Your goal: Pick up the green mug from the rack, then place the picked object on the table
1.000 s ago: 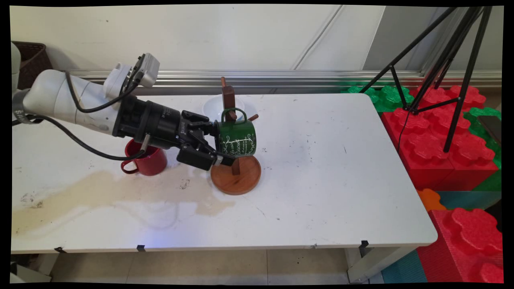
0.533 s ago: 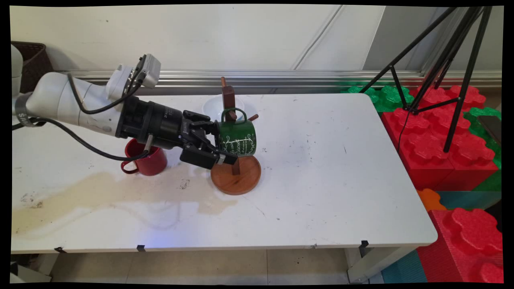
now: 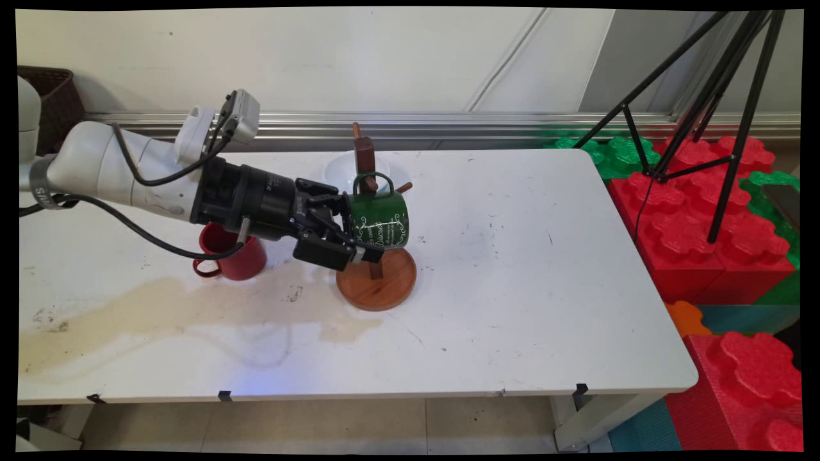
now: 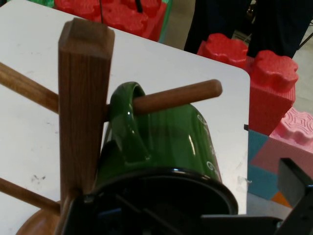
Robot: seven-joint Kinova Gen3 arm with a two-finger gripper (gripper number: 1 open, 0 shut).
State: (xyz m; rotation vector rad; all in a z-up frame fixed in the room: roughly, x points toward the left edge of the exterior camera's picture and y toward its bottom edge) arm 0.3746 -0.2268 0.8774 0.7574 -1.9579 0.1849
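Observation:
A dark green mug (image 3: 379, 221) with white lettering hangs by its handle on a peg of the wooden mug tree (image 3: 366, 160), above the tree's round base (image 3: 384, 285). My gripper (image 3: 351, 228) reaches in from the left with its fingers spread on either side of the mug's mouth, open. In the hand view the peg (image 4: 176, 97) runs through the green handle (image 4: 128, 122). There the right finger (image 4: 295, 193) stands clear of the mug's rim, and the left finger is hidden.
A red mug (image 3: 236, 256) stands under the arm's wrist, left of the tree. A white bowl (image 3: 338, 170) sits behind the tree. A brown stain (image 3: 166, 307) spreads over the table's left front. Red and green foam blocks (image 3: 698, 218) and a black tripod (image 3: 717, 96) stand at the right.
The arm and gripper have shifted slightly right, closer around the green mug. The mug and the tree have not moved.

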